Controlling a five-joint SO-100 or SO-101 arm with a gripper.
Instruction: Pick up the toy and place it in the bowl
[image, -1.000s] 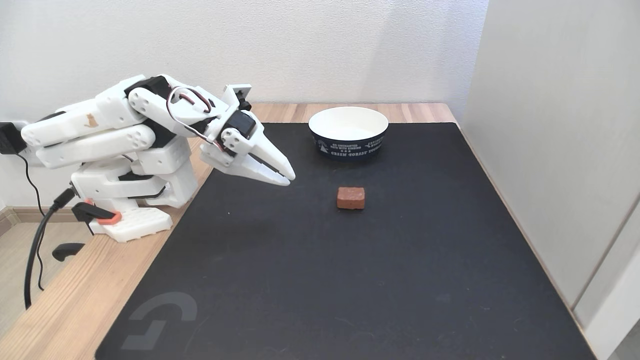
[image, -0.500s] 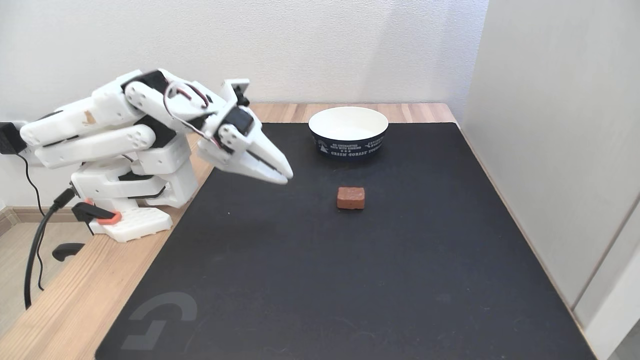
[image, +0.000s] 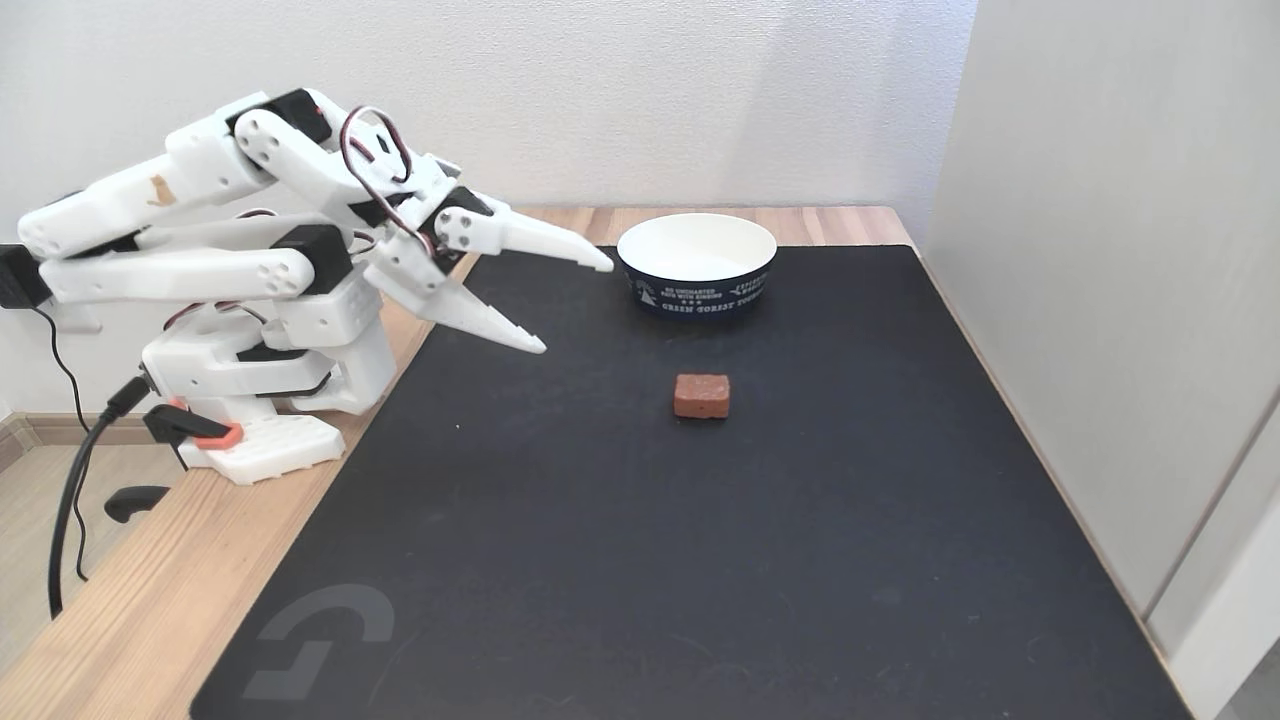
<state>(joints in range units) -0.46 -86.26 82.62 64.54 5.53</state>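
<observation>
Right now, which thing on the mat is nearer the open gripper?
The bowl: the gripper has its upper fingertip almost at the rim, while the brown toy lies farther away.

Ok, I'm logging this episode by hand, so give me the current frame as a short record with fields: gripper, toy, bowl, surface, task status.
gripper: gripper partly open, empty, raised above the mat's left part, pointing right
toy: reddish-brown block lying flat on the mat, apart from the gripper
bowl: navy paper bowl, white inside, upright, nothing seen inside, behind the toy
surface: black mat on a wooden table
task status: toy not yet grasped, not in the bowl
</observation>
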